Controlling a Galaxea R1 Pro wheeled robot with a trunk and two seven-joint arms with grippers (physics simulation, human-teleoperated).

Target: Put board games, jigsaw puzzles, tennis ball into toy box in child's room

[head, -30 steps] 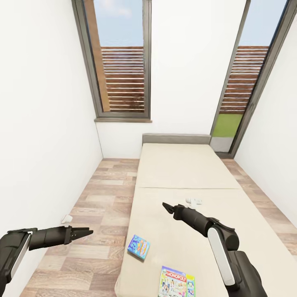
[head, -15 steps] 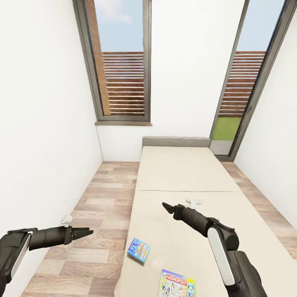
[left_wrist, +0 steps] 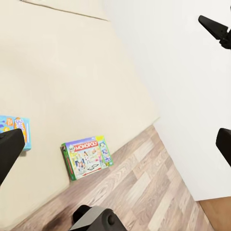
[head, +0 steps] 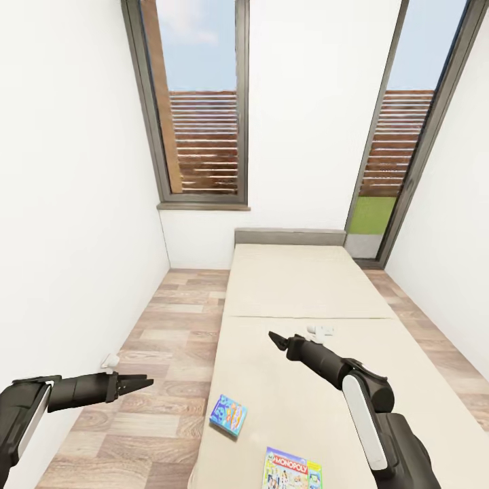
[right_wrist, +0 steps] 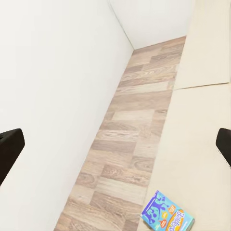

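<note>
Beige bed (head: 319, 292) (two board games (head: 228, 415))

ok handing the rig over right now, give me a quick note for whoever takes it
Left gripper: open, empty, hanging over the wood plank floor beside the bed.
Right gripper: looks open and empty, raised over the beige mattress of the bed.
Blue cartoon board game box lies flat near the mattress's left edge; green-edged Monopoly box lies flat nearer the robot, at the foot end.
Done: nothing picked up from the bed.
Left: grasp both bed games and carry them to the toy box; the table and its toys are out of frame, so check them on arrival.
</note>
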